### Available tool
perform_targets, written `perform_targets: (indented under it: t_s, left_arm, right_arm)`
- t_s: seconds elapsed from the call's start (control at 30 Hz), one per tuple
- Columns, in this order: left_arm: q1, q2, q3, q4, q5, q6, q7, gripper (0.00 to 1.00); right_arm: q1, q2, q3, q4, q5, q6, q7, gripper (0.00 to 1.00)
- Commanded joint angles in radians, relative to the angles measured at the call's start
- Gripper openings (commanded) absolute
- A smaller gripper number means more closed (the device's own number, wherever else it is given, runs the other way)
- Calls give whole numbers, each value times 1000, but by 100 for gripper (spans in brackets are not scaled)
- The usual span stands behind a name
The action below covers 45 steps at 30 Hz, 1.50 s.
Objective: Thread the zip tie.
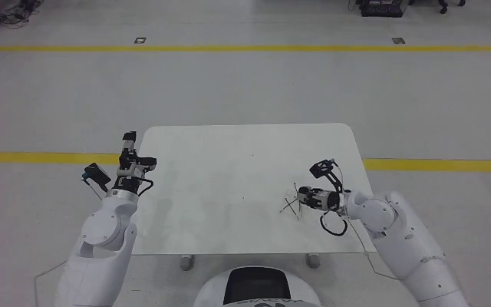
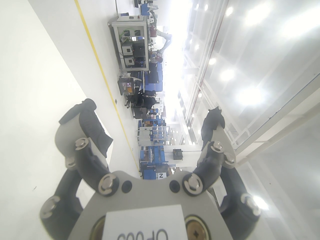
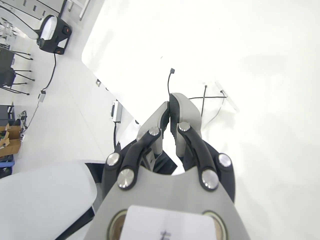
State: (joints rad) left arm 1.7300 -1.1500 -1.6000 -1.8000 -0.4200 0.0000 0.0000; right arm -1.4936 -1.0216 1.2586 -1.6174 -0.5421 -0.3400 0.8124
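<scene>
While left hand [image 2: 151, 108] gapes, right hand [image 3: 170, 103] pinches zip tie [image 3: 169, 83]

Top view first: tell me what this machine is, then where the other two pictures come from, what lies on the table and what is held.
It is a two-armed robot at a white table; the top view looks down from above its arms. The other two pictures come from cameras on its wrists, each looking along its own gripper. The left gripper is open and empty, pointing out into the room. The right gripper is shut on a black zip tie, its head sticking out past the fingertips. A few more zip ties lie crossed on the table beside it.
</scene>
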Motion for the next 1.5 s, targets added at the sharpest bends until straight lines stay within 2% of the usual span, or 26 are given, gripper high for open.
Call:
perform_targets:
  t_s: [0.0,0.2,0.43,0.57,1.3,1.47]
  left_arm:
    - [0,0,0,0,0,0,0,100]
    - [0,0,0,0,0,0,0,100]
    - [0,0,0,0,0,0,0,100]
    - [0,0,0,0,0,0,0,100]
    - [0,0,0,0,0,0,0,100]
    - [0,0,0,0,0,0,0,100]
  right_arm:
    - [-11,17,-21,-15,27,0,-52,0]
    - [4,70,-108,-58,119,0,-182,0]
    - [93,138,-242,-48,217,0,-315,0]
    - [121,182,-316,-38,202,0,-384,0]
    - [121,182,-315,-39,204,0,-389,0]
    - [82,179,-300,-49,264,0,-520,0]
